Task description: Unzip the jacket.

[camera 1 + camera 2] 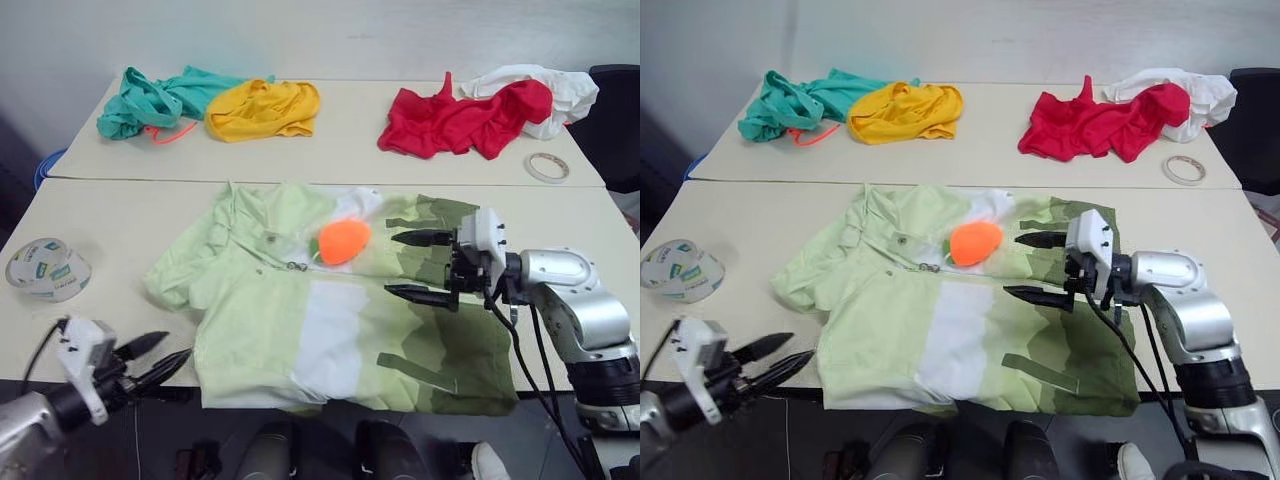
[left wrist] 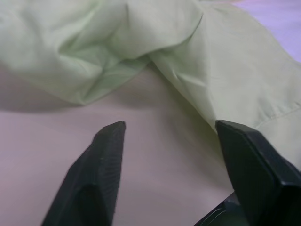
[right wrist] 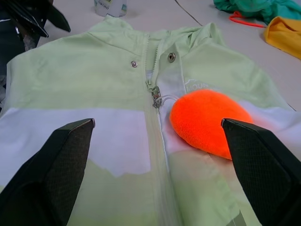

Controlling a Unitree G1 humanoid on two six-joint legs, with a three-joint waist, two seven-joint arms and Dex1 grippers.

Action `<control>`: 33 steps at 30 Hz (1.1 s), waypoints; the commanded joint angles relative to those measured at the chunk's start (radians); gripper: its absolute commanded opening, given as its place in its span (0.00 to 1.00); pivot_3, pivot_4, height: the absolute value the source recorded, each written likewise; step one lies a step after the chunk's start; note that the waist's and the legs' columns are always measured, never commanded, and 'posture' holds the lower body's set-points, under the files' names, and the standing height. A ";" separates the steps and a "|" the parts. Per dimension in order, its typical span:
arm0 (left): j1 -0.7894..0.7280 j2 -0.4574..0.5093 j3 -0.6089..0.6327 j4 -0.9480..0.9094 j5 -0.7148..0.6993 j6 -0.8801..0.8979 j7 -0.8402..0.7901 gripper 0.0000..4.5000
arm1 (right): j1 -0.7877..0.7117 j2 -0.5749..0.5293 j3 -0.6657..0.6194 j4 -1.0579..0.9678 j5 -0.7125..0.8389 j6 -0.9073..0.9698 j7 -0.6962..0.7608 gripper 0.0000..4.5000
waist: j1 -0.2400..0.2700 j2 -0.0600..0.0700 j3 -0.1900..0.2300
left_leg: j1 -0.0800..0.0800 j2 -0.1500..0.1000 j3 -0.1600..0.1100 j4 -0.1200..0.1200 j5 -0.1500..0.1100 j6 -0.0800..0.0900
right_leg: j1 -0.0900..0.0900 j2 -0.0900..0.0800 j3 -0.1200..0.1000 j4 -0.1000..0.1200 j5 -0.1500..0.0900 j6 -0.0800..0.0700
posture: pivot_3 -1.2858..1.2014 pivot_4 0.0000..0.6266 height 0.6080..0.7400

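Between right fingers: nothing.

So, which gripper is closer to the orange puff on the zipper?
Right. The right gripper hovers open just beside the orange puff, over the jacket. The left gripper is off the jacket's near corner, by the table edge, open.

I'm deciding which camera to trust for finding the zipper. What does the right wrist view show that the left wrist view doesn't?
Right wrist view alone: the jacket's zipper slider, the orange puff pull, two snap buttons, the white band, the teal garment and yellow garment. Left wrist view alone: a rumpled pale green fold beside bare table. Both: the jacket seen between open black claw fingers; the right claw faces the zipper, the left claw only the edge.
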 commanded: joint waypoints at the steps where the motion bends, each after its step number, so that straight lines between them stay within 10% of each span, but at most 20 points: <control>1: -0.175 0.072 0.014 0.053 -0.025 -0.073 -0.045 0.99 | -0.082 0.040 0.049 0.067 -0.086 -0.083 -0.007 1.00 | 0.002 0.000 0.000 | 0.000 0.000 0.000 0.000 0.000 0.000 | 0.000 0.000 0.000 0.000 0.000 0.000 | 0.52 0.24 1.00; 16: -1.063 0.012 -0.675 0.887 0.361 -0.468 -0.396 0.99 | -0.476 0.333 0.238 0.774 -0.447 -0.435 -0.134 1.00 | -0.053 0.000 0.000 | -0.003 -0.002 0.007 0.000 0.003 0.000 | -0.006 0.004 -0.027 0.011 0.001 0.001 | 0.52 0.24 1.00; 30: -1.075 -0.104 -0.707 1.133 0.541 -0.598 -0.169 1.00 | -0.381 0.210 0.113 0.678 -0.409 -0.445 -0.137 0.06 | -0.038 0.000 0.000 | -0.002 -0.002 0.005 0.003 0.004 0.001 | -0.004 0.002 -0.029 0.014 0.002 0.001 | 0.52 0.24 1.00; 33: -1.035 -0.119 -0.678 1.119 0.547 -0.568 -0.058 1.00 | -0.257 0.090 0.029 0.553 -0.374 -0.433 -0.147 0.00 | -0.030 0.000 0.000 | 0.000 -0.002 0.002 0.003 0.003 0.001 | 0.000 0.001 -0.029 0.012 0.002 0.001 | 0.52 0.24 1.00</control>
